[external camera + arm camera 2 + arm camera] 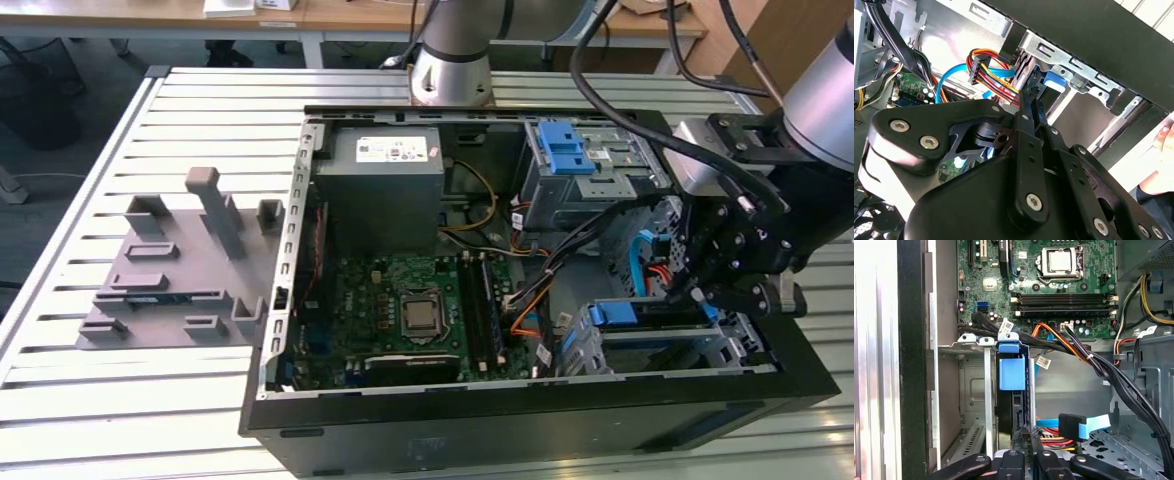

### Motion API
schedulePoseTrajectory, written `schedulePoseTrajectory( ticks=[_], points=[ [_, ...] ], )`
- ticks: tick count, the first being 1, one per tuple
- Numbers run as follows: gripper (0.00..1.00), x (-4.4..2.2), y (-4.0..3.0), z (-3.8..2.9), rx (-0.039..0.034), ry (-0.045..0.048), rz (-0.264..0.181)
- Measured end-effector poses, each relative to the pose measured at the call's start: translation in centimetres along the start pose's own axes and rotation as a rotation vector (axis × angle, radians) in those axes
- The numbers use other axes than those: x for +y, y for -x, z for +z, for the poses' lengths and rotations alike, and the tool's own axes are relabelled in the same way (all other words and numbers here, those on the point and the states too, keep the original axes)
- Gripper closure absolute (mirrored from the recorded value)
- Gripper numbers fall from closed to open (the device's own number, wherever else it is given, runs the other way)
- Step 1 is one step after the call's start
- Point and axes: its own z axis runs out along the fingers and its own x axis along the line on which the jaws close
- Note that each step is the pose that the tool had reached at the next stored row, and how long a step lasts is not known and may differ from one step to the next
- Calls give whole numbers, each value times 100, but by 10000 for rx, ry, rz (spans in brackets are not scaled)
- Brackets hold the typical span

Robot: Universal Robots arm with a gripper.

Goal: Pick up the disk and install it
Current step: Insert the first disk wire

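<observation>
The disk (627,313) sits on edge in the metal drive cage (727,345) at the case's front corner, on the exterior view's right. Its blue carrier bracket shows in both wrist views (1011,372) (1054,80). My black gripper (697,292) reaches down into the case from the right. Its fingers (1023,412) lie close together, with the tips at the blue bracket's end (1030,95). The drive's metal body is mostly hidden by the cage and the fingers.
The open case (534,420) lies on a slatted table (174,400). A grey power supply (387,170), the motherboard (414,310), a blue latch piece (561,150) and loose cables (1089,357) crowd the inside. Grey fixtures (174,270) stand at left. A person's hand (1164,145) rests outside the case.
</observation>
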Motion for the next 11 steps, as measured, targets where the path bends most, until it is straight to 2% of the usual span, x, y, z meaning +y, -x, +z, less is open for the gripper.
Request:
schedulePoseTrajectory(
  ticks=[11],
  points=[
    [84, 0, -9, -23, -1, 0, 1]
  ],
)
